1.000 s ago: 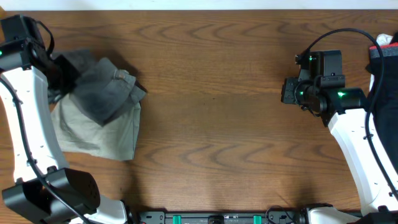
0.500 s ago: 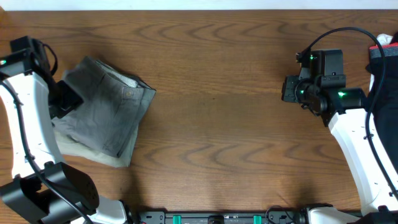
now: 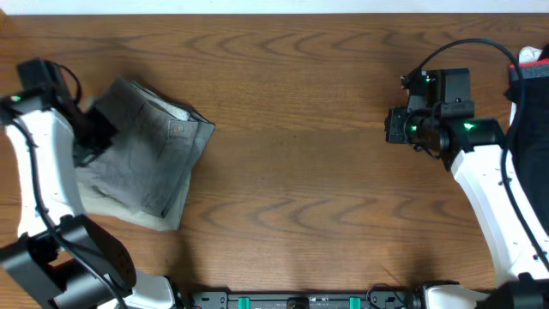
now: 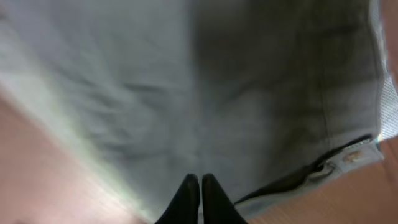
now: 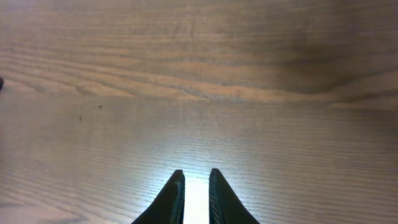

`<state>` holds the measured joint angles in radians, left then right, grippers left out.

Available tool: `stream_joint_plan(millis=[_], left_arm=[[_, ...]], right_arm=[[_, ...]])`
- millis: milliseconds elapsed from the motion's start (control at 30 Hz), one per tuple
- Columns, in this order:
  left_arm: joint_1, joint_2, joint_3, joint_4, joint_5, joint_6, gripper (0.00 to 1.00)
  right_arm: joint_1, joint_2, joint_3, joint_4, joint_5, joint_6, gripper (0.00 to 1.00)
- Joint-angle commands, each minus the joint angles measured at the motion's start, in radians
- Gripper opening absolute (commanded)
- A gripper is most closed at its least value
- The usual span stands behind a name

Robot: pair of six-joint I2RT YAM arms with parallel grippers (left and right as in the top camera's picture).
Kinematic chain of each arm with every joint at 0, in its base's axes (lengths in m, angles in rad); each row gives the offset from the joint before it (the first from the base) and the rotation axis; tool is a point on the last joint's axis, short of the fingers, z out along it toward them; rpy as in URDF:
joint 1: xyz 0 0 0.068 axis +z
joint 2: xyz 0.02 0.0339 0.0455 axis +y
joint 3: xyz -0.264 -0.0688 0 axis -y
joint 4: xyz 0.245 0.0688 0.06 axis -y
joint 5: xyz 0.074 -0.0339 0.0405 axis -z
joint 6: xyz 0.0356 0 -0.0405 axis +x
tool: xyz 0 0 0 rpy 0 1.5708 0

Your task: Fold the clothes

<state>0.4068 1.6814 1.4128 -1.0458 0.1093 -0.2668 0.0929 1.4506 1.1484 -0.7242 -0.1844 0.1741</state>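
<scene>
The clothes lie stacked at the table's left. A mid-grey pair of trousers [image 3: 150, 154] is folded flat, its waistband button [image 3: 178, 129] facing up, on top of a light beige pair [image 3: 129, 211] that shows only as a strip along the lower edge. My left gripper [image 3: 101, 130] hovers over the grey pair's left part; in the left wrist view its fingertips [image 4: 200, 180] are pressed together over grey cloth [image 4: 249, 93], with nothing seen between them. My right gripper [image 3: 391, 127] hangs over bare wood far to the right, its jaws [image 5: 196, 175] slightly apart and empty.
The wooden table [image 3: 292, 172] stretches between the two arms. At the right edge, behind the right arm, are a dark object [image 3: 525, 94] and a red-and-white one [image 3: 532, 57]. The table's far edge runs along the top of the overhead view.
A second ago the left gripper held the grey trousers bunched up; they now lie flat on the beige pair, released, and the gripper has shut again. The right jaws parted slightly.
</scene>
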Motion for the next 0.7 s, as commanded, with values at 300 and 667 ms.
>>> stream_joint_plan(millis=[300,667], left_arm=[[-0.041,0.103,-0.499,0.571,0.034,-0.057,0.06],[-0.15,0.231,-0.473,0.909,0.092,-0.095,0.06]], right_arm=[[0.013,0.039,0.011,0.004,-0.018,-0.022,0.13],[0.013,0.039,0.011,0.029,-0.018,-0.002,0.12]])
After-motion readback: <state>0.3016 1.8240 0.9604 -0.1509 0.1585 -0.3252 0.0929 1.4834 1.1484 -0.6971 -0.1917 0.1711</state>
